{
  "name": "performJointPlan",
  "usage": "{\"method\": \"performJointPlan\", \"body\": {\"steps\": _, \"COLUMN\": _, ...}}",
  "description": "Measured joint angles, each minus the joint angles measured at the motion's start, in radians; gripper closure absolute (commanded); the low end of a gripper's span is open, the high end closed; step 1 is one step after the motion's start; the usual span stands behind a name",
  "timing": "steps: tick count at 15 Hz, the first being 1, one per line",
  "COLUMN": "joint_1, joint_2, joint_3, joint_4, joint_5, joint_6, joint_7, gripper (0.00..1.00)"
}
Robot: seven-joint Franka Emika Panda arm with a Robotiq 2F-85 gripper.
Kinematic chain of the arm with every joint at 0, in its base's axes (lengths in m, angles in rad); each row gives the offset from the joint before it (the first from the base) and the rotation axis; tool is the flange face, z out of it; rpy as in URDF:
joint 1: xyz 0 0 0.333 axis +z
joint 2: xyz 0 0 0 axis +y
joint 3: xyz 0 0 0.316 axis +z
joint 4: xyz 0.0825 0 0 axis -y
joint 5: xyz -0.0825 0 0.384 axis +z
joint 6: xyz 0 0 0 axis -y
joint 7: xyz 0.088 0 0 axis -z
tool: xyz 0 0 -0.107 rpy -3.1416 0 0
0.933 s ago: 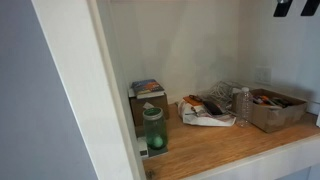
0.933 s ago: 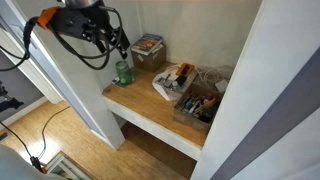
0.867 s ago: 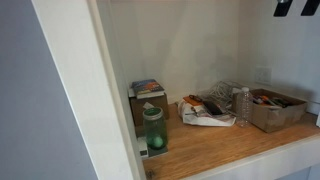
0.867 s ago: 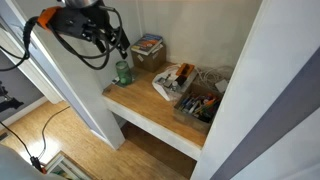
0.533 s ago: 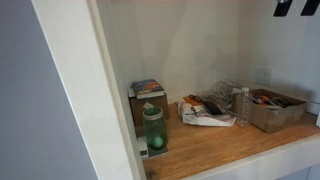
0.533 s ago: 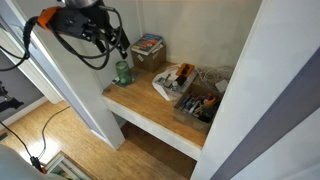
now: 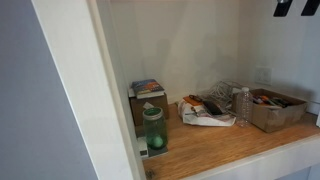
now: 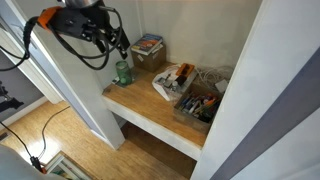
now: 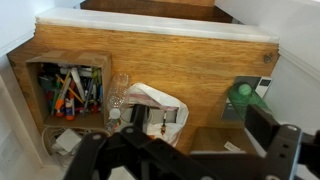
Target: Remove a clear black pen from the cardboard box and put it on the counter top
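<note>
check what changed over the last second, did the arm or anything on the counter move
Nothing visibly changed. The gripper stays up high, holding nothing, and the cardboard box and green bottle sit where they were on the counter top.

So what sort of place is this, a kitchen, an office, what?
Probably a storage nook in a home or office: a wooden counter top set into a white-walled alcove, a cardboard box of coloured markers, and a green bottle.
</note>
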Motion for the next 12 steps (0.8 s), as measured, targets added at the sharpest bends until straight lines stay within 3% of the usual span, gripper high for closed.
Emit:
{"method": "performJointPlan", "body": {"steps": 3, "joint_1": -0.034, "joint_2": 0.063, "joint_3": -0.003, "joint_4": 0.039, "joint_5": 0.000, "joint_6": -0.008, "joint_7": 0.088, "gripper": 0.00}}
{"method": "performJointPlan", "body": {"steps": 12, "joint_1": -0.143, "joint_2": 0.488, "joint_3": -0.047, "joint_4": 0.306, "joint_5": 0.025, "joint_6": -0.006, "joint_7": 0.357, "gripper": 0.00}}
